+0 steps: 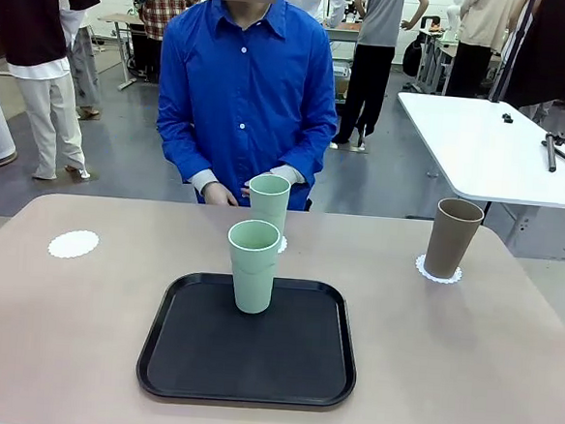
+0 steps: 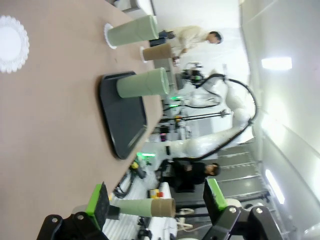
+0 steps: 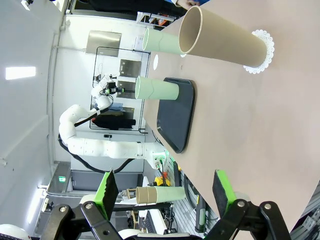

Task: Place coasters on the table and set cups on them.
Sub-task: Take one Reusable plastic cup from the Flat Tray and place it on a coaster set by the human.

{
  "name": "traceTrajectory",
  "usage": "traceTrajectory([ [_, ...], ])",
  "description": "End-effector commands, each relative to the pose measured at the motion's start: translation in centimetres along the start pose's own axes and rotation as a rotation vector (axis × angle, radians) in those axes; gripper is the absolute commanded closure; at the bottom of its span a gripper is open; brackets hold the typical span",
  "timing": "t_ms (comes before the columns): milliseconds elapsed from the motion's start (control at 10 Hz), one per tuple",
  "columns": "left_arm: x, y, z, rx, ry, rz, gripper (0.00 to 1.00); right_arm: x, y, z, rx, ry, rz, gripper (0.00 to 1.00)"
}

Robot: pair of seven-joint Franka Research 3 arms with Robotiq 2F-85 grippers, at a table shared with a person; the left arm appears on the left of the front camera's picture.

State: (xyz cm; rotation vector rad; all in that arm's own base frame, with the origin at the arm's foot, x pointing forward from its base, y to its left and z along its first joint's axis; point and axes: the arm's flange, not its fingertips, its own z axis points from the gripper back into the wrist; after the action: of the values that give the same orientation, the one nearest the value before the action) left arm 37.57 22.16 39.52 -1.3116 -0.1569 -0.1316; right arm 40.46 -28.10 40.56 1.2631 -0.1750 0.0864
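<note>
A brown cup (image 1: pixel 452 237) stands on a coaster (image 1: pixel 439 274) at the right of the table (image 1: pixel 466 361). A mint cup (image 1: pixel 269 203) stands on a second coaster (image 1: pixel 281 243) at the far middle, by the person's hands (image 1: pixel 220 196). Another mint cup (image 1: pixel 252 266) stands on the black tray (image 1: pixel 248 360). A third coaster (image 1: pixel 73 244) lies bare at the left. My left gripper (image 2: pixel 156 200) is open and holds nothing, off the table's edge, with the bare coaster (image 2: pixel 11 36) ahead and to one side. My right gripper (image 3: pixel 165 187) is open and holds nothing, back from the brown cup (image 3: pixel 222 39).
A person in a blue shirt (image 1: pixel 247 93) stands at the far side. A white table (image 1: pixel 491 149) is behind at the right. The tray (image 2: pixel 122 117) lies in the middle near the front edge.
</note>
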Motion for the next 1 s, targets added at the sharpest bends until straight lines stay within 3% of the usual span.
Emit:
traceTrajectory([
  [0,2.7,-6.4,-4.3,0.246,-0.039,-0.041,0.0,0.0,-0.1,0.0,-0.001,-0.002,-0.004,0.0],
  [200,5.6,-10.9,-7.3,0.467,-0.024,-0.056,0.0,0.0,-0.1,0.0,-0.001,-0.002,-0.004,0.0],
  [400,5.2,-13.5,-11.5,0.686,0.01,-0.134,0.0,0.0,-0.1,0.0,-0.001,-0.002,-0.004,0.0],
  [700,3.4,-14.6,-18.8,0.869,0.21,-0.337,0.0,0.0,-0.1,0.0,-0.001,-0.002,-0.004,0.0],
  [900,2.7,-13.7,-22.6,0.923,0.319,-0.394,0.0,0.0,-0.1,0.0,-0.001,-0.002,-0.004,0.0],
])
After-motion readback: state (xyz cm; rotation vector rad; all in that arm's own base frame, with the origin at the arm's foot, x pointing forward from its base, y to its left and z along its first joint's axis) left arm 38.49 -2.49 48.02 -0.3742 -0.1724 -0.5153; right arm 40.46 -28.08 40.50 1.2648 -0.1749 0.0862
